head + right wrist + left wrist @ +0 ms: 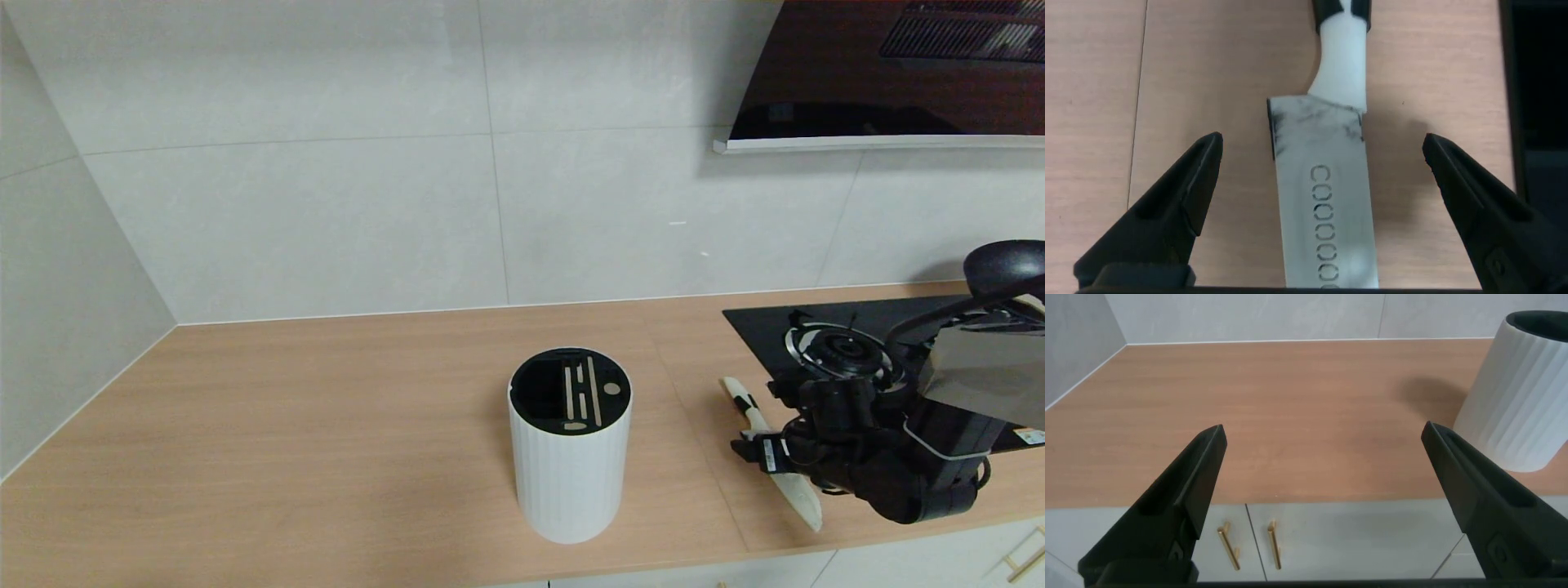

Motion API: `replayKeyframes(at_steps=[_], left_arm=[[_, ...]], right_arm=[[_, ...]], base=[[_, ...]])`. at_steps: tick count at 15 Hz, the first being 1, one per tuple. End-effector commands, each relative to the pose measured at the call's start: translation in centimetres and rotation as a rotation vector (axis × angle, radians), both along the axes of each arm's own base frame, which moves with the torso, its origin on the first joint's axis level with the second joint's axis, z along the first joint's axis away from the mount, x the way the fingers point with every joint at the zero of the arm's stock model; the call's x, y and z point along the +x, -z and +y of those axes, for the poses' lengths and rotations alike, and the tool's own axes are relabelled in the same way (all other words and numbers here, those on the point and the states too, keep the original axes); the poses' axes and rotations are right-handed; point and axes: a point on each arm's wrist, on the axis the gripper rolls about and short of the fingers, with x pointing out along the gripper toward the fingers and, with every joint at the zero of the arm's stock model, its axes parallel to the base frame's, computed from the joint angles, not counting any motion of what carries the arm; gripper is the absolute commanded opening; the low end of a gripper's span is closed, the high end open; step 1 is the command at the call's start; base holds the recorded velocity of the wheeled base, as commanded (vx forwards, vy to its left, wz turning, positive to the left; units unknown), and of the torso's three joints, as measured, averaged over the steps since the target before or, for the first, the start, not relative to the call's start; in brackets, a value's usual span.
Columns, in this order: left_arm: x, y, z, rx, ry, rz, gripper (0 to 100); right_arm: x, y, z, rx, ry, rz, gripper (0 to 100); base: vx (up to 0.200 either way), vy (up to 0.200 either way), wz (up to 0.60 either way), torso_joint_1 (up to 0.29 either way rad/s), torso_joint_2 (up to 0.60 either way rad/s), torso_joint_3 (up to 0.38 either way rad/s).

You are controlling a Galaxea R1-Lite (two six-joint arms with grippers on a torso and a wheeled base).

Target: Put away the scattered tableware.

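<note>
In the head view the knife [798, 490] is seen lying on the counter [326, 408], right of the holder [570, 457], handle far and blade near, beneath the right hand [767, 420]. In the left wrist view the left hand [1323, 433] is held apart, well away from the knife. In the right wrist view the right hand is spread wide astride the knife, across its long axis.

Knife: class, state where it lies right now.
In the head view the knife lies flat on the counter at the robot's right, between the white holder and the hob.

light: bright, even, overhead | shadows: soft, beside white holder [1527, 400] (on countertop [1290, 416]) | glare: faint on hood [857, 65]
</note>
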Motion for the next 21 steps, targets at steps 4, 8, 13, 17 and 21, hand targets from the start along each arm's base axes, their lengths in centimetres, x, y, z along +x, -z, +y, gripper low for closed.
replayKeyframes(at_steps=[4,8,13,17,21], left_arm=[[0.0,0.0,0.0,0.001,-0.001,-0.001,100],[0.0,0.0,0.0,-0.001,-0.001,-0.001,100],[0.0,0.0,0.0,0.007,-0.001,0.003,100],[0.0,0.0,0.0,0.027,0.001,0.002,100],[-0.3,-0.9,-0.1,0.046,0.024,-0.032,100]], right_arm=[[0.0,0.4,-0.2,-0.001,0.005,0.011,0],[-0.1,0.9,-0.2,-0.005,0.003,0.023,0],[-1.0,-2.3,-0.3,0.005,0.0,-0.04,0],[-2.8,-8.2,-0.2,0.026,-0.012,-0.185,0],[-5.1,-13.5,0.9,0.047,-0.049,-0.333,0]], base=[[0.0,0.0,0.0,0.0,0.0,0.0],[0.0,0.0,0.0,0.0,0.0,0.0],[0.0,0.0,0.0,0.0,0.0,0.0],[0.0,0.0,0.0,0.0,0.0,0.0],[0.0,0.0,0.0,0.0,0.0,0.0]])
